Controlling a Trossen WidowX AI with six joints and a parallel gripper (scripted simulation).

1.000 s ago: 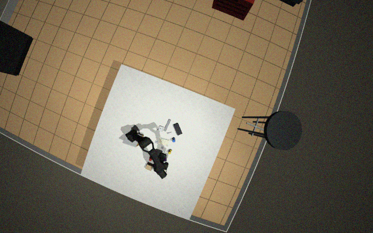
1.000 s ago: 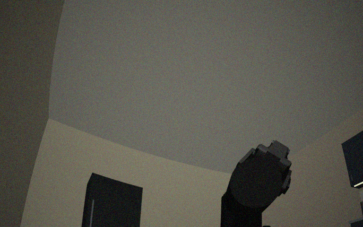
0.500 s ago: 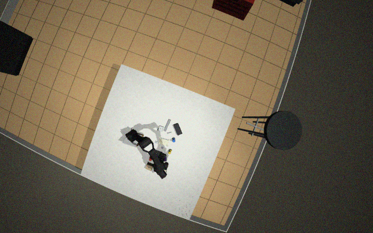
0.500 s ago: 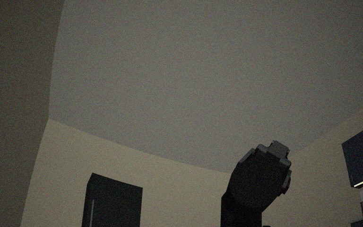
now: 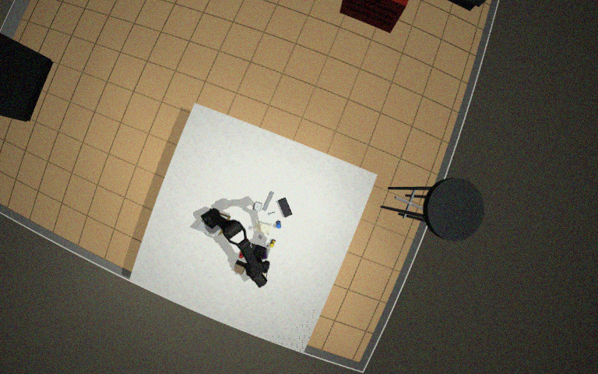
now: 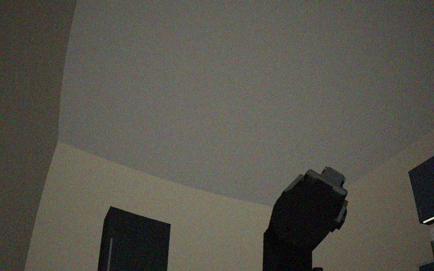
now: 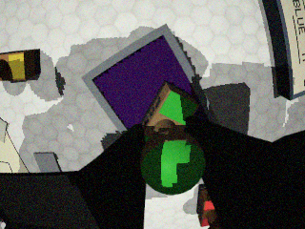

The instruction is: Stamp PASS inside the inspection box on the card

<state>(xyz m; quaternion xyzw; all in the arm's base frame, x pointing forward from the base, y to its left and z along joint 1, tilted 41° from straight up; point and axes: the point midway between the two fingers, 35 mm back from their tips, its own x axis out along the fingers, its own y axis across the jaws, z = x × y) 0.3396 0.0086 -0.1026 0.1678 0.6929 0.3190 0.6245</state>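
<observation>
My gripper (image 7: 164,128) is shut on a green-topped stamp (image 7: 172,164) with a round knob and a small wooden base. The lettering on the base's side is too small to read. In the wrist view the base covers the lower right part of the purple ink pad (image 7: 129,83), which has a grey rim. I cannot tell whether the stamp touches the pad. The cream card (image 7: 9,155) (image 5: 264,228) shows partly at the wrist view's left edge; its inspection box cannot be made out. In the exterior view only the dark arm shows, not the fingers.
A yellow stamp (image 7: 17,66) (image 5: 272,242) lies left of the pad, and a red stamp (image 7: 208,212) (image 5: 240,255) lies near the gripper. A blue stamp (image 5: 278,224), a dark block (image 5: 284,207) and a grey bar (image 5: 268,200) lie beyond the card.
</observation>
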